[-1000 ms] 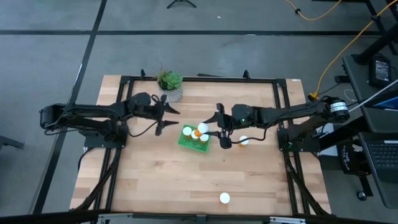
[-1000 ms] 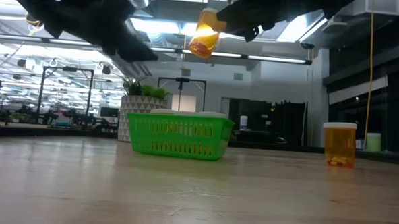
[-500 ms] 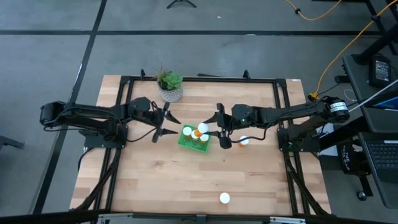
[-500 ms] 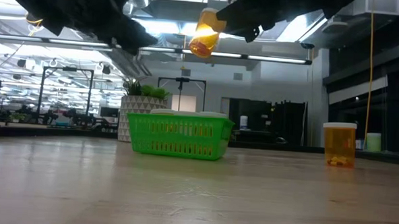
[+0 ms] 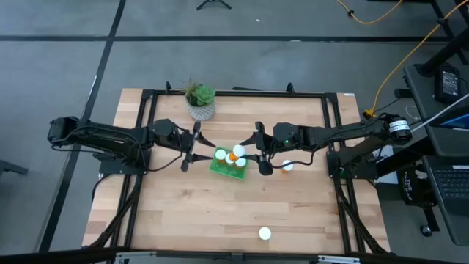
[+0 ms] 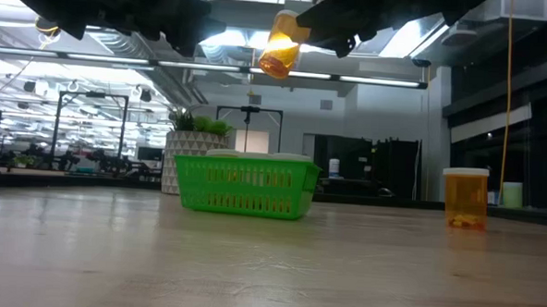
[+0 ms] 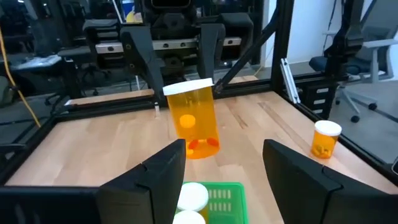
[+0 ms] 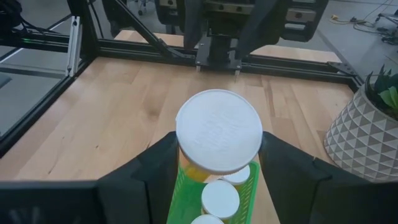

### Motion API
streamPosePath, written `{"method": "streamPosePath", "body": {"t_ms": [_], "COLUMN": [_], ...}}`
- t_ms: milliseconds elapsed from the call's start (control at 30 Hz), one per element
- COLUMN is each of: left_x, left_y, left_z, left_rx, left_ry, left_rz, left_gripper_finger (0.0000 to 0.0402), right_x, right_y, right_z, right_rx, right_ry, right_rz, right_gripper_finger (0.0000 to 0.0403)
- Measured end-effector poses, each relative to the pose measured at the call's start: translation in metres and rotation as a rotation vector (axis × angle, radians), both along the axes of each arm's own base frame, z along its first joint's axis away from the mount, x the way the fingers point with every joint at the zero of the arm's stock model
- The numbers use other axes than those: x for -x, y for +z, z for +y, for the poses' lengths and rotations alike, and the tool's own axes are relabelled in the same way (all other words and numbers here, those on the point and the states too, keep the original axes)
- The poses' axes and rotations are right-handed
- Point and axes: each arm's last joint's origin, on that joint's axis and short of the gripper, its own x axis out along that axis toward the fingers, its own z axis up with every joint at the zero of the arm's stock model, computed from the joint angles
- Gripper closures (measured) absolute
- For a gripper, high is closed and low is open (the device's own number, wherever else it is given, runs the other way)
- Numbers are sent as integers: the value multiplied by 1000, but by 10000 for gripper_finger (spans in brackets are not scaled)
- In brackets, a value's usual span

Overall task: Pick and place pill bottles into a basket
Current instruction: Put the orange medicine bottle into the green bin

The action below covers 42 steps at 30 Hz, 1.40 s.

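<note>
Orange pill bottle (image 6: 280, 45) held in right pincer (image 5: 258, 149) above basket (image 6: 244, 187)

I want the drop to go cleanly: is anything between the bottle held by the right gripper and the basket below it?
Nothing visible. The right gripper holds the pill bottle in open air above the green basket; bottles already inside poke slightly above its rim. The left gripper waits beside it, open.

A pill bottle (image 6: 281, 45) hangs above the basket (image 6: 245, 186), the potted plant (image 5: 199, 100) behind.
</note>
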Motion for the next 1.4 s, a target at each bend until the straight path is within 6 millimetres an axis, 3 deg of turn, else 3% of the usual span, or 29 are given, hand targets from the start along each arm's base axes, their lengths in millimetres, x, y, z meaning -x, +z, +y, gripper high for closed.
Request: {"method": "streamPosePath", "body": {"t_ms": [400,633,933,1400], "left_x": [11,17,20,22], "left_y": [2,7,4,-6], "left_z": [-1,-2,-2,-2], "left_rx": [4,3,7,16], "left_ry": [-1,-1,-1,-1], "left_rz": [45,35,74,180], "left_gripper_finger": [192,192,192,192], "right_x": [-10,-29,-62,-82], "right_y": [-9,-30,-39,-57], "right_z": [12,14,18,19], "right_rx": [2,-14,5,19], "right_ry": [38,31,42,26], "right_rz": [-22,8,117,230], "right_gripper_finger": [194,194,194,194]}}
